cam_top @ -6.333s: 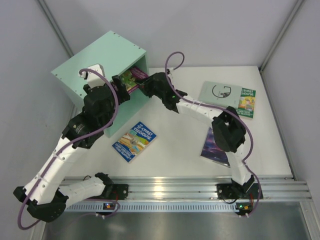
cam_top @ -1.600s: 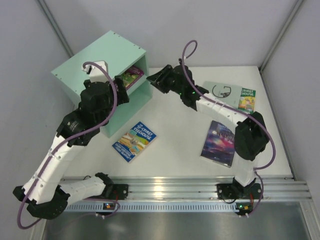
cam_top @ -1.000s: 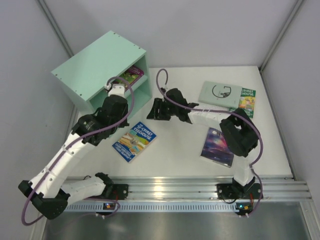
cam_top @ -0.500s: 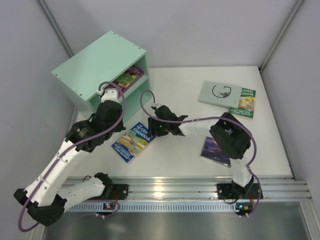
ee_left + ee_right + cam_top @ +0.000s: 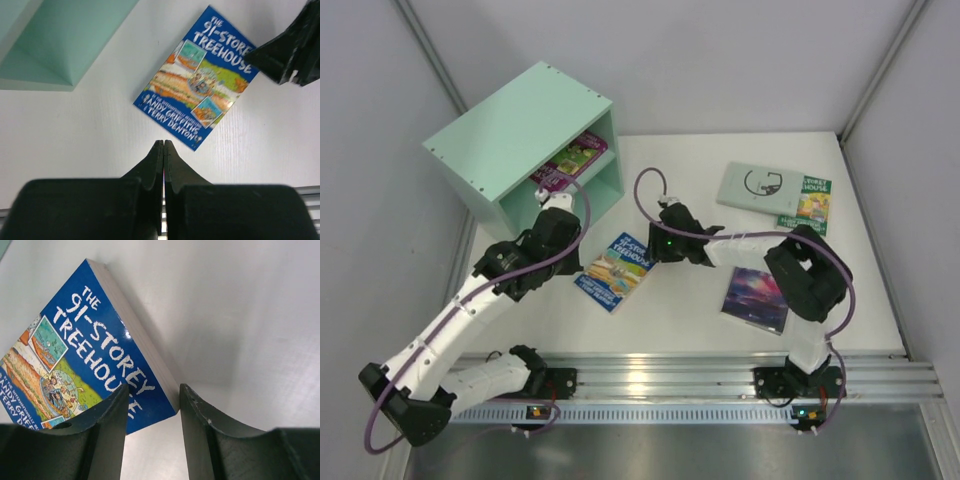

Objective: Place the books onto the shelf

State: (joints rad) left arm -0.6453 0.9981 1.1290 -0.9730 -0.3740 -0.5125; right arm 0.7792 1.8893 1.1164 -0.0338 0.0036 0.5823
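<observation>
Since the right end effector [image 5: 153, 391] straddles just a corner of the blue book [image 5: 85, 357], clamped or not I cannot tell, lifting may swing it loose; left end effector [image 5: 163, 146] clenched, empty.

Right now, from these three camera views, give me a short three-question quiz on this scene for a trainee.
1. True or false: the left gripper is shut and empty.
2. Where on the mint-green shelf is the magenta-green book? A: on top. B: upper compartment. C: lower compartment.
3. Name the book whose corner sits between the open fingers of the right gripper.
Key: 1 true. 2 B. 3 The 91-Storey Treehouse.
</observation>
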